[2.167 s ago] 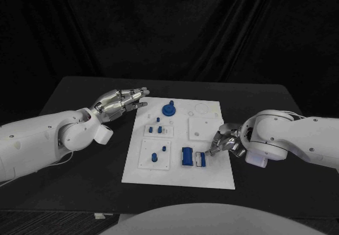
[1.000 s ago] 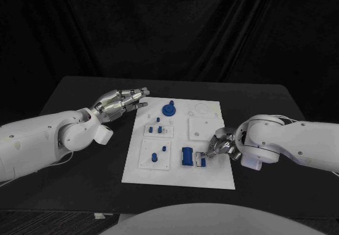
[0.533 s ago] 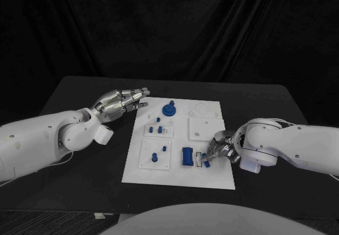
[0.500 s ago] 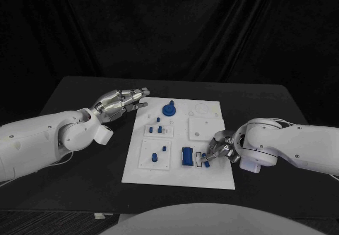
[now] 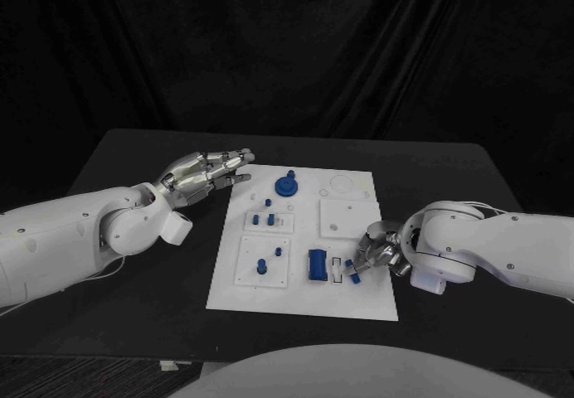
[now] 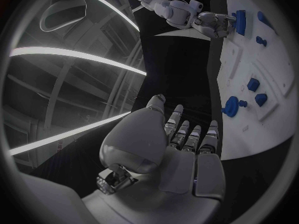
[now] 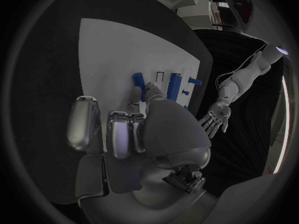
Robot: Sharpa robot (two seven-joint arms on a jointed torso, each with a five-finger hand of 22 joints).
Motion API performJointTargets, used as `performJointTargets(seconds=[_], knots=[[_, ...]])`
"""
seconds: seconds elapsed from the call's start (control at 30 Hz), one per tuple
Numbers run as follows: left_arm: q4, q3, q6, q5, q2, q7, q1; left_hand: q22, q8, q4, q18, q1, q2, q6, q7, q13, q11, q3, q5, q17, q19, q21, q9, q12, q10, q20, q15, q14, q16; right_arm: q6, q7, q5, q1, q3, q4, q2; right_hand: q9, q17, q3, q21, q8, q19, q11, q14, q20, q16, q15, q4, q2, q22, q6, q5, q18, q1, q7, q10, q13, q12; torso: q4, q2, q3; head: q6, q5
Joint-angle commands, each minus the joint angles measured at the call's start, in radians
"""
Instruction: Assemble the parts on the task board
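Observation:
The white task board (image 5: pixel 299 294) lies in the middle of the black table. At its near right, my right hand (image 5: pixel 383 251) pinches a small blue piece (image 5: pixel 354 278) at its fingertips, just right of an empty white slot (image 5: pixel 336 271) and a larger blue block (image 5: pixel 317 264). The right wrist view shows the same piece (image 7: pixel 138 80) beside the thumb, then the slot (image 7: pixel 161 78) and the block (image 7: pixel 174 87). My left hand (image 5: pixel 203 174) hovers with fingers spread and nothing in it, left of the board's far corner. The left wrist view shows that hand (image 6: pixel 181 149) off the board (image 6: pixel 249 129).
A blue round knob (image 5: pixel 286 185) stands at the board's far end. Two small blue pegs (image 5: pixel 265 220) sit in a white plate below it, and two more (image 5: pixel 261 266) in a plate nearer me. A bare white plate (image 5: pixel 344 217) lies just beyond my right hand.
The small blue piece has left the slot beside the blue block and now sits to the slot's right in my right hand's fingertips. The left hand has not moved.

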Motion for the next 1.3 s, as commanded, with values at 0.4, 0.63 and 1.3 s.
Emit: performJointTargets(seconds=[0.4, 0.63, 1.3], knots=[[0.0, 0.001, 0.017, 0.007, 0.005, 0.006, -0.002, 0.004, 0.004, -0.001, -0.005, 0.001, 0.009, 0.004, 0.003, 0.001, 0.008, 0.006, 0.004, 0.002, 0.008, 0.001, 0.001, 0.004, 0.0, 0.002, 0.007, 0.0, 0.008, -0.015, -0.044, -0.153, -0.006, -0.006, 0.026, -0.019, -0.165, 0.215, 0.034, -0.019, -0.147, -0.008, 0.053, 0.095, 0.041, -0.004, 0.05, -0.011, -0.037, 0.17, -0.068, 0.027, 0.015, -0.007, 0.06, 0.105, 0.261, -0.002, 0.0003, 0.0, 0.0001, 0.0, -0.002], [-0.001, 0.001, 0.019, 0.007, 0.006, 0.004, -0.002, 0.004, 0.004, -0.001, -0.005, 0.001, 0.009, 0.003, 0.003, 0.001, 0.007, 0.006, 0.004, 0.002, 0.009, 0.002, 0.001, 0.005, 0.0, 0.002, 0.009, 0.001, 0.009, 0.02, -0.053, -0.35, -0.007, -0.006, 0.053, -0.015, -0.227, 0.211, 0.043, -0.024, -0.184, -0.009, 0.072, 0.094, 0.055, -0.005, 0.065, -0.015, -0.048, 0.169, -0.057, 0.037, 0.016, -0.012, 0.072, 0.105, 0.261, -0.002, 0.0, 0.0, 0.0001, 0.0, -0.004], [0.001, 0.001, 0.023, 0.007, 0.004, 0.0, -0.002, 0.004, 0.005, -0.001, -0.005, 0.002, 0.011, 0.004, 0.002, 0.001, 0.007, 0.008, 0.004, 0.003, 0.01, 0.002, 0.001, 0.006, 0.001, 0.002, 0.013, 0.003, 0.01, 0.133, -0.069, -0.633, -0.017, -0.006, 0.067, 0.02, -0.349, 0.204, 0.143, -0.037, -0.235, -0.012, 0.066, 0.093, 0.056, -0.008, 0.061, -0.109, -0.076, 0.167, 0.048, 0.152, 0.019, 0.056, 0.066, 0.105, 0.261, -0.002, 0.0011, 0.0, -0.0006, 0.0, -0.005]])
